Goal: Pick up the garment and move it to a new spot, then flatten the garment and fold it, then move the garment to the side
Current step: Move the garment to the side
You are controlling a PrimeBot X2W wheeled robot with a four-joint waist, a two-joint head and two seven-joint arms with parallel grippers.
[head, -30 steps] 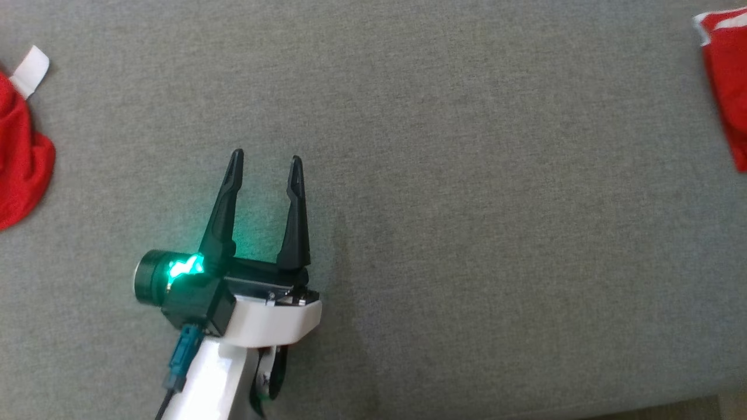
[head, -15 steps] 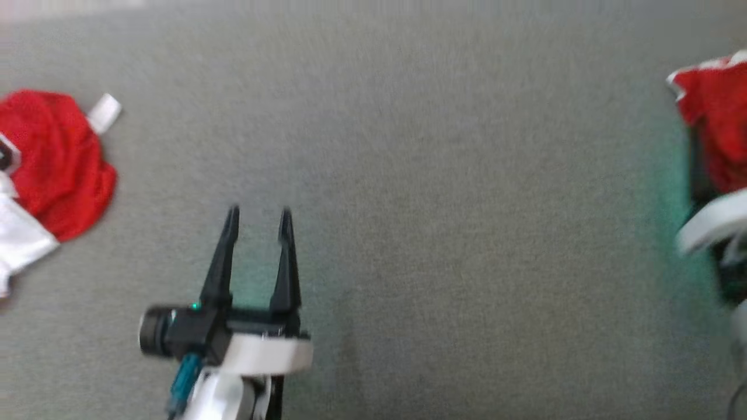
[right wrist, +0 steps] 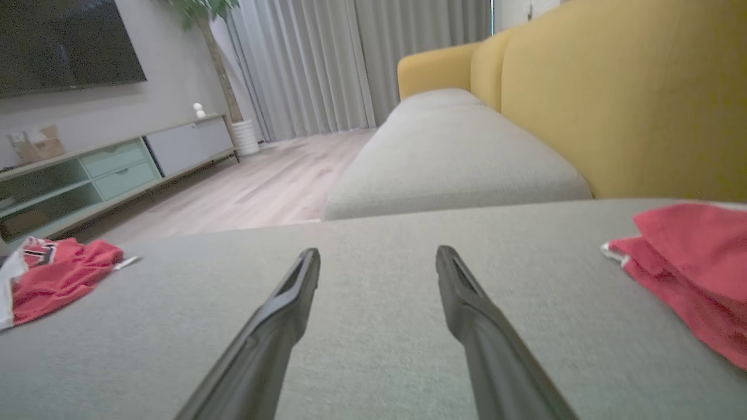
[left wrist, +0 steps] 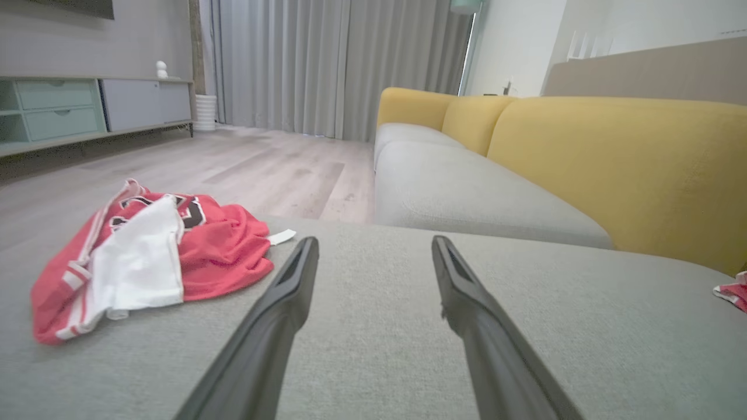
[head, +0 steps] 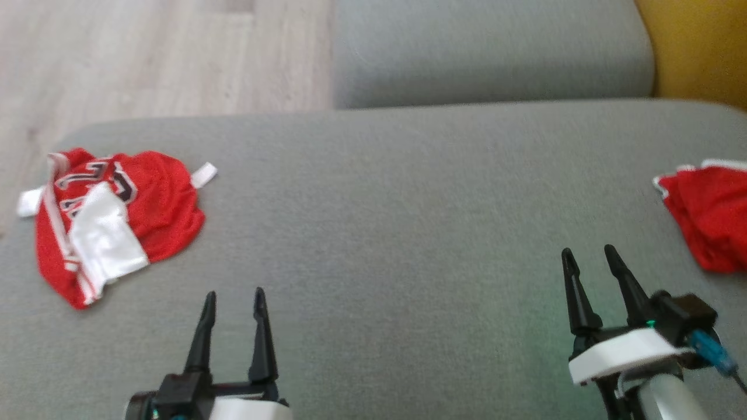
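Garment [head: 117, 224], a red jersey with white trim and dark lettering, is lying crumpled near the left edge of the grey sofa cushion [head: 397, 233], with a white panel [head: 108, 239] folded over its front and a white tab [head: 204, 174] sticking out towards the cushion's middle. It is looking thin, light and limp. It will likely be sagging and draping from any single pinch, and the smooth knit may be slipping between narrow fingers unless several layers are caught. The white-banded edge along its left side, or the bunched ridge at the top, seems the safest hold. The loose tab alone would probably be dragging out one strap.

Just right of it, near the cushion's front edge, the left gripper [head: 233, 296] is hovering with its two dark fingers spread apart and nothing between them, pointing at bare cushion beside the heap.

Further right, near the front right of the cushion, the right gripper [head: 588, 252] is standing equally wide and empty, clear of the fabric beside it.

At the right edge a folded red cloth [head: 709, 219] is resting in flat layers, seemingly already set aside. I cannot be telling for certain which of the two red pieces the task means.
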